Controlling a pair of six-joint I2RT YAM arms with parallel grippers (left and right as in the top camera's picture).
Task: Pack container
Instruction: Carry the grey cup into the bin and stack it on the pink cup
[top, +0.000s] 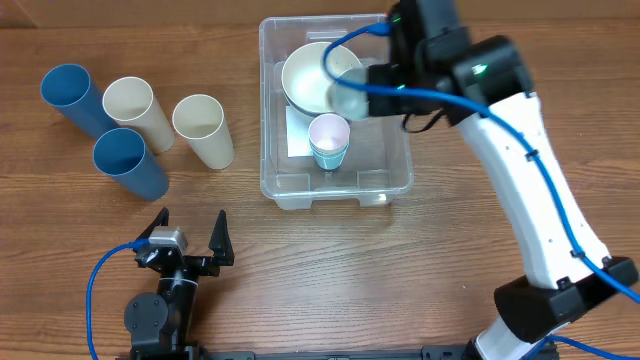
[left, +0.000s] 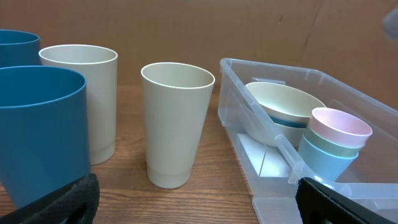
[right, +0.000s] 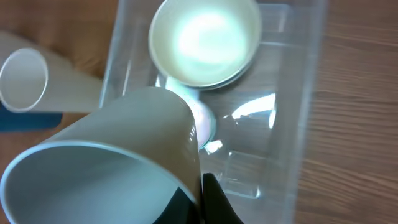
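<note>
So the right tool (right: 198, 200) is clamped shut on the rim of a cream cup (right: 106, 155), with one finger inside the wall and one outside. The cup hangs tilted, mouth toward the wrist camera. Straight below that tool is the container (top: 395, 185), sitting on the bench (top: 60, 230), so the cup is up over it and not down inside.

Stuff already in the container, under the right tool:
- a cream bowl (top: 305, 75) at the far end, sitting at a tilt
- a pink cup (left: 341, 127) nested in a teal cup (left: 323, 162), just beside the bowl
- a white label (top: 298, 130) on the floor, partly under the bowl

The left tool (top: 190, 225) is spread wide open, holding nothing, parked low at the near edge of the bench. From where it sits the container is ahead and off to its right. Ahead and to its left stand two blue cups (top: 125, 165) and two cream cups (top: 205, 130), all upright and bunched close together, well apart from the right tool. The nearest cream one is almost dead ahead of the left tool.
</note>
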